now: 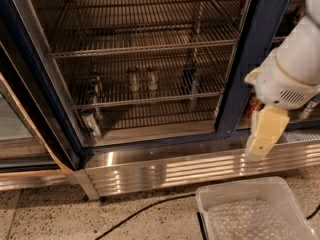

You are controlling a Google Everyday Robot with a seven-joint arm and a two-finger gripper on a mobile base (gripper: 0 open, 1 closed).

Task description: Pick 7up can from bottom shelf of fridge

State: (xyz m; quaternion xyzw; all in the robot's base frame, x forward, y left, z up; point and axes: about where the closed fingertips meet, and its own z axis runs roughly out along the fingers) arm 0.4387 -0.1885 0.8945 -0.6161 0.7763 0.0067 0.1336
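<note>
The pincer [266, 134] hangs beside the fridge [252, 59], partly hidden; it is fully open.

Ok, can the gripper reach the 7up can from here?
Probably not yet: the gripper hangs low right, in front of the navy door frame, well off the 7up can on the bottom shelf. The opening before it looks clear.

No text is legible (claw [263, 140] at right).
</note>
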